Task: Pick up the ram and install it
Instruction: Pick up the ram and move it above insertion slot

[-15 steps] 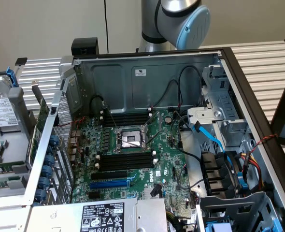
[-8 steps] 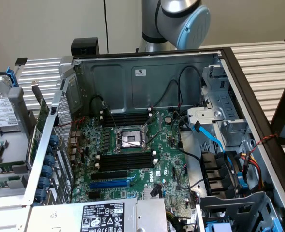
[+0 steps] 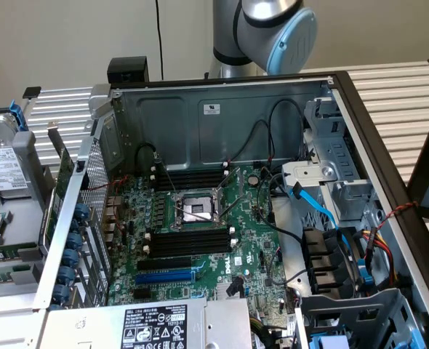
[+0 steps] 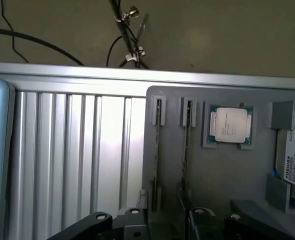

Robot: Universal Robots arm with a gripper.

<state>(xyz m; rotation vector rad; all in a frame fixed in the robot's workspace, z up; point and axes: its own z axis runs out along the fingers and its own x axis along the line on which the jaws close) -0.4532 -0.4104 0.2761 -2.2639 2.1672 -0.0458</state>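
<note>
Two ram sticks stand on edge in a grey holder tray [image 4: 227, 180]; in the wrist view they are thin dark strips, one [image 4: 158, 145] beside the other [image 4: 187, 145]. My gripper [image 4: 162, 227] hovers above the tray's near end, close to these sticks, with its black links spread and nothing between them. In the exterior view the same sticks lie at the far left, ram [image 3: 7, 256] and ram [image 3: 7, 278]. The motherboard [image 3: 243, 254] lies in the open case, with black memory slots [image 3: 193, 240] on both sides of the processor socket [image 3: 197, 209].
On the tray a processor chip [image 4: 231, 125] and a hard drive [image 4: 293, 160] sit beside the sticks. A ribbed metal table [image 4: 72, 150] lies alongside. Case walls [image 3: 222, 116], blue cables [image 3: 320, 211] and a power supply [image 3: 156, 326] ring the motherboard. The arm's joint [image 3: 273, 25] rises behind the case.
</note>
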